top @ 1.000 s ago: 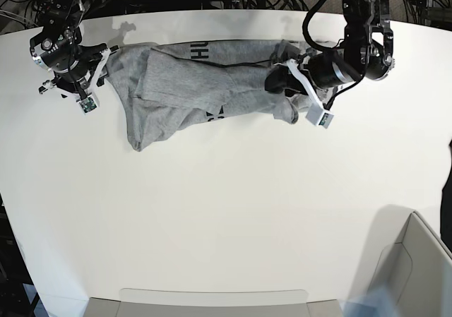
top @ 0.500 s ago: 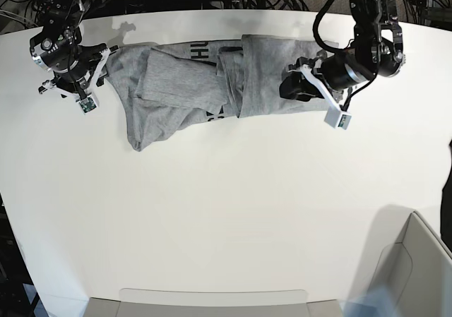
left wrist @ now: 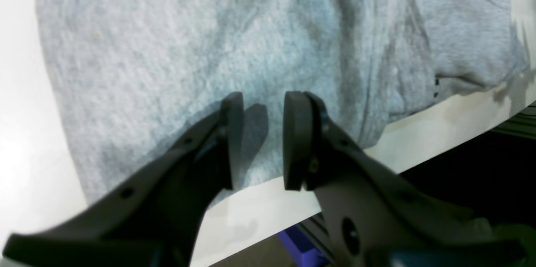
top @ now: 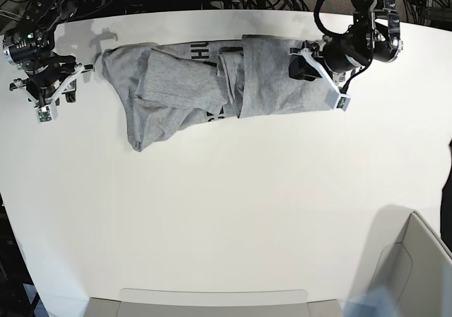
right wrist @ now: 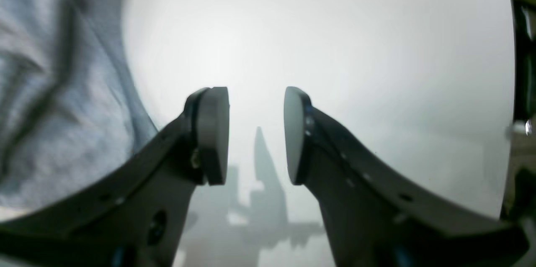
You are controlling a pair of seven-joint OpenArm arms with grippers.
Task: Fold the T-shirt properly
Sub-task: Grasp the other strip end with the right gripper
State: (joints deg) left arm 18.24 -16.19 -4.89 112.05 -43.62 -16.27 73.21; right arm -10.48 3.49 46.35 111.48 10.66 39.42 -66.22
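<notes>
The T-shirt (top: 212,84) lies bunched along the far side of the white desk (top: 226,211), its long axis running left to right, with a folded flap at the right end. The left end effector (left wrist: 261,137) hangs over that flap, slightly parted, holding nothing. The right end effector (right wrist: 255,133), parted wider and empty, has pulled away left since a moment ago, off the cloth

One T-shirt (top: 212,84), two tools — left tool (left wrist: 263,139), right tool (right wrist: 256,135) — and one table (top: 226,211).
</notes>
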